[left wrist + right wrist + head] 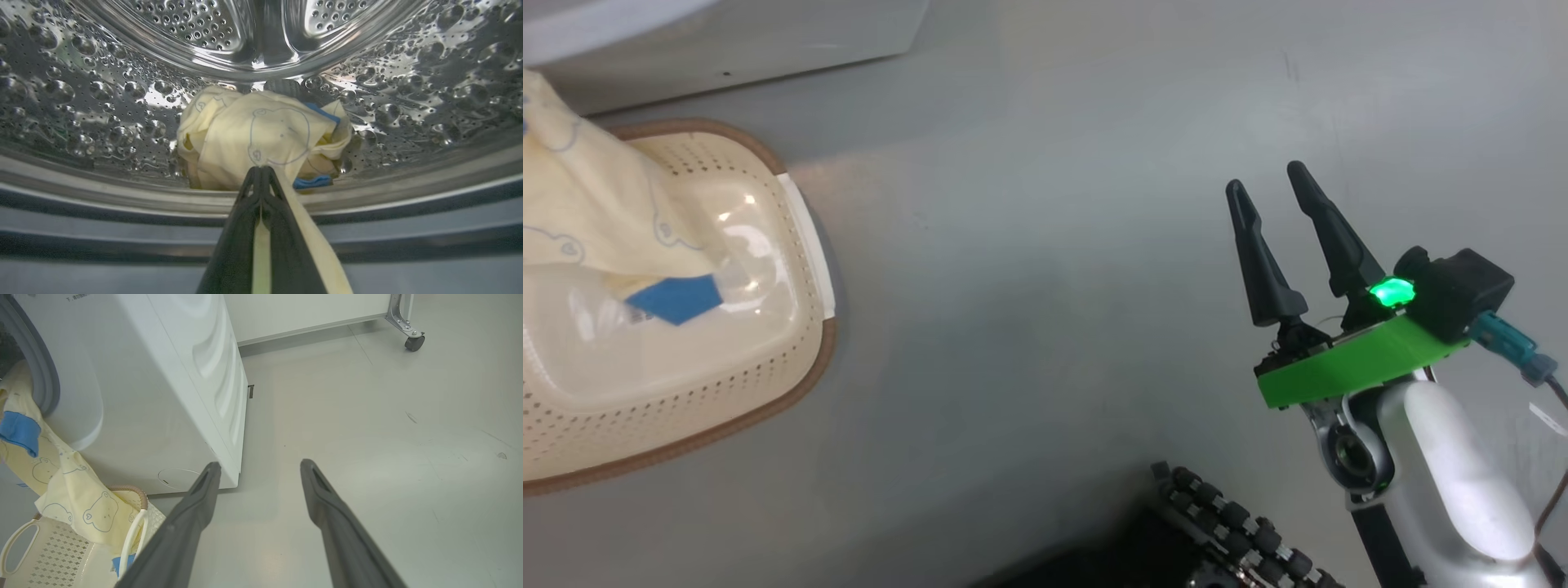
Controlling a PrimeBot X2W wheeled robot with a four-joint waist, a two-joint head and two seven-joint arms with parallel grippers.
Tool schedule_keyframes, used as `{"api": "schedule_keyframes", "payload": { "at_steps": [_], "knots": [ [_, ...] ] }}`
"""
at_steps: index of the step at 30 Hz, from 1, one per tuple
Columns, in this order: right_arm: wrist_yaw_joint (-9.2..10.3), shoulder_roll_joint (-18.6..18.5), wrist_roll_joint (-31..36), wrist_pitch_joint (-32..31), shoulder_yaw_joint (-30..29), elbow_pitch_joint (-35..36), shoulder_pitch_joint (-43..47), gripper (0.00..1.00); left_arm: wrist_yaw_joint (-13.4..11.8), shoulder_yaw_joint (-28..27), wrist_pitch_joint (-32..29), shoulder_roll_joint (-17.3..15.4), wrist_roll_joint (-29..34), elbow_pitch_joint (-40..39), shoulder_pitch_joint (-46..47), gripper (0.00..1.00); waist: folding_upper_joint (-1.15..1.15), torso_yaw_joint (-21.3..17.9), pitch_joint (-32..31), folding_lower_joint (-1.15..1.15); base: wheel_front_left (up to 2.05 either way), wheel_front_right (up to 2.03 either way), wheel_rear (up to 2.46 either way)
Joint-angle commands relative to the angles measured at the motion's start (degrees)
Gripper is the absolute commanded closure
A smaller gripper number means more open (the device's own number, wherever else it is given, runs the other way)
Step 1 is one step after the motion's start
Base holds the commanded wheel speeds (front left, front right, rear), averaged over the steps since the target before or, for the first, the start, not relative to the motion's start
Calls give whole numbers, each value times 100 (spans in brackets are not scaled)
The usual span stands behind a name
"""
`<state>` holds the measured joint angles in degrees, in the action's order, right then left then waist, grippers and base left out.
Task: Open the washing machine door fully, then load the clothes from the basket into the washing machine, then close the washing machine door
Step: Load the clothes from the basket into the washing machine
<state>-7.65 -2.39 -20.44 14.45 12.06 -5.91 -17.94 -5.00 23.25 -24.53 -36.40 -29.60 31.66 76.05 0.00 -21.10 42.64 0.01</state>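
My left gripper [261, 169] reaches over the grey gasket into the steel drum [81, 102] of the washing machine [163, 396]. It is shut on a strip of the pale yellow clothes [261, 139], which lie bunched on the drum floor. From the machine's opening the clothes [69, 482] trail down into the cream basket [49, 551] on the floor. In the head view the clothes [596, 212], with a blue trim piece, hang over the basket [727, 384]. My right gripper [1266, 177] hovers open and empty over the floor, well to the right of the basket. The washing machine door is out of view.
The washing machine's white base [727, 41] runs along the top left of the head view. My own wheeled base [1233, 523] sits at the bottom edge. A white cabinet on a caster [413, 342] stands behind the machine. Grey floor [367, 437] spreads to the right.
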Motion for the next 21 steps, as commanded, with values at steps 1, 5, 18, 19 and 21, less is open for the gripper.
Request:
{"api": "schedule_keyframes", "payload": {
  "at_steps": [1, 5, 18, 19, 21],
  "knots": [
    [16, -49, -66, 54, 115, 176, 7, 0, 2, -214, 40, -411, 114, -194, 378, 100, 0, -192, 234, -1, 0, 0, 0],
    [16, -49, -185, 54, 196, 177, -97, 0, 13, -217, 62, -619, 271, -146, 756, 100, 0, -380, 492, -1, 0, 0, 0],
    [16, -49, -511, 54, 438, 122, -298, 0, -35, -241, 1040, -848, 787, 149, 1992, 100, 0, -787, 1099, -1, 0, 0, 0],
    [16, -49, -531, 54, 456, 129, -319, 0, -54, -232, 1158, -849, 847, 175, 2097, 100, 0, -809, 1135, -1, 0, 0, 0],
    [16, -49, -593, 54, 498, 154, -367, 0, -116, -214, 1613, -845, 1009, 221, 2345, 100, 0, -874, 1200, -1, 0, 0, 0]
  ]
}}
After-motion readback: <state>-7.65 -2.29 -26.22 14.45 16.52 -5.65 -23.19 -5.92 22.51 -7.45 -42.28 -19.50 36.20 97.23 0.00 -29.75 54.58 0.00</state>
